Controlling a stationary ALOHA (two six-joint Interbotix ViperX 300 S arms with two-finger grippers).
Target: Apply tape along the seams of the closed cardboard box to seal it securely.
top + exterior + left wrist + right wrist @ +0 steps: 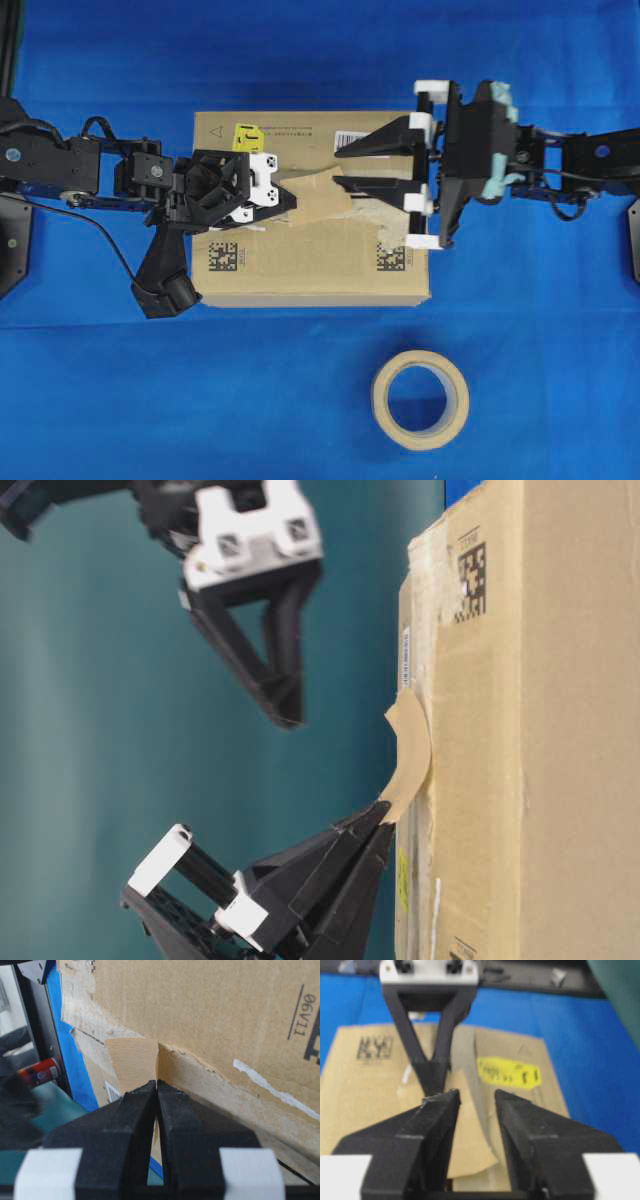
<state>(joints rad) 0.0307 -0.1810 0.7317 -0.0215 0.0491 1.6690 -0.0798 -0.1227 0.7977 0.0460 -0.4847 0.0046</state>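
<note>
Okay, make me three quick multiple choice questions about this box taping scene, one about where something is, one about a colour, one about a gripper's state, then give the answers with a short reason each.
1. Where does the tape roll lie?
A. On top of the cardboard box
B. On the blue cloth, apart from the box
C. In the right gripper

2. What colour is the sticker on the cardboard box?
A. Yellow
B. Red
C. Green

3. How is the left gripper?
A. Wide open above the box
B. Shut on the tape
C. Shut on the tape roll

Answers:
1. B: the overhead view shows the roll on the blue cloth, clear of the box.
2. A: it is yellow, near the box's edge.
3. B: its fingertips pinch the tan tape, while the right gripper stands open.
</note>
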